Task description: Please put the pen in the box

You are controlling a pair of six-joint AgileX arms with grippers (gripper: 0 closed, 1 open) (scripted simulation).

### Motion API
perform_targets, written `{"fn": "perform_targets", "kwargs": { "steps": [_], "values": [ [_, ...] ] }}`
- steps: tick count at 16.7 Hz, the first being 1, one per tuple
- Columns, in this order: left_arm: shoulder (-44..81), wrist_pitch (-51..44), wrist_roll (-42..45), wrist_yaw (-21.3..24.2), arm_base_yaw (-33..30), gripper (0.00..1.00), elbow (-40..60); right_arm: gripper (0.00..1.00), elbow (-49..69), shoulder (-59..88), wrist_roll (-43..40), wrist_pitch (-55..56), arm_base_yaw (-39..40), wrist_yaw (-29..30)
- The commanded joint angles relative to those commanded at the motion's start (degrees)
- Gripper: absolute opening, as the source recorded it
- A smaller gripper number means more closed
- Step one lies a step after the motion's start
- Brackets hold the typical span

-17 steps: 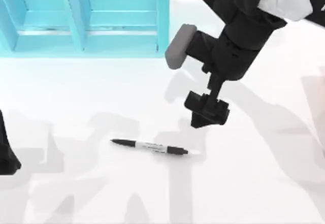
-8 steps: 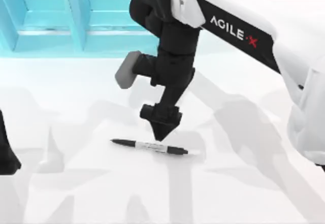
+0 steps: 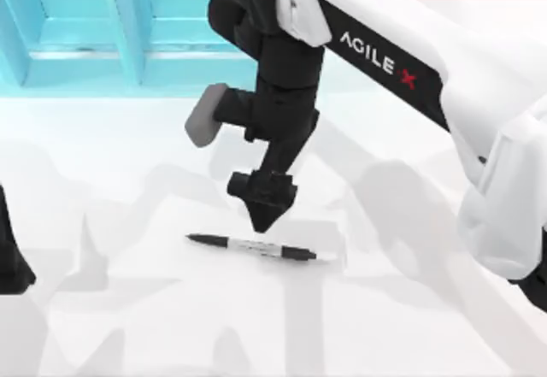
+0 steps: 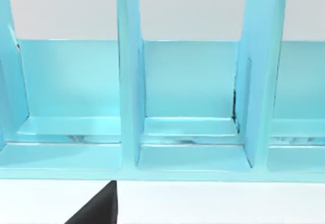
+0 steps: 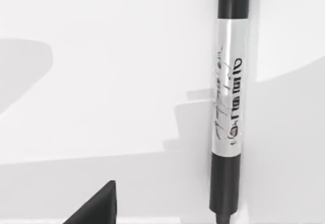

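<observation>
The pen (image 3: 252, 247) lies flat on the white table, black with a pale labelled band, its pointed cap toward the left. My right gripper (image 3: 263, 220) hangs point-down just above and behind the pen's middle, open and holding nothing. The right wrist view shows the pen (image 5: 228, 102) close up, with one dark fingertip (image 5: 96, 206) off to its side and apart from it. The turquoise box (image 3: 128, 78) with its dividers stands at the table's back left. Its compartments (image 4: 188, 132) face the left wrist camera. My left arm (image 3: 10, 262) stays parked at the left edge.
The right arm's white link (image 3: 402, 69) stretches across the back right of the table. A grey block (image 3: 203, 114) sticks out from its wrist. Bare white tabletop (image 3: 410, 309) surrounds the pen.
My right arm has swung left from the pen's right end to above its middle. The last half second brought only a small further shift left. The pen has not moved.
</observation>
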Motion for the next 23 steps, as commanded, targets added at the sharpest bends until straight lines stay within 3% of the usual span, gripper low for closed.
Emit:
{"fn": "perform_targets", "kwargs": {
  "steps": [6,15,21,23],
  "values": [
    [0.00,0.00,0.00,0.00,0.00,1.00,0.00,1.00,-2.36,-0.41,0.19,2.17,0.07,-0.03],
    [0.00,0.00,0.00,0.00,0.00,1.00,0.00,1.00,-26.37,-3.44,2.79,23.52,2.76,-0.36],
    [0.00,0.00,0.00,0.00,0.00,1.00,0.00,1.00,-28.90,-3.68,3.15,26.02,3.09,-0.40],
    [0.00,0.00,0.00,0.00,0.00,1.00,0.00,0.85,-28.90,-3.68,3.15,26.02,3.09,-0.40]
  ]
}}
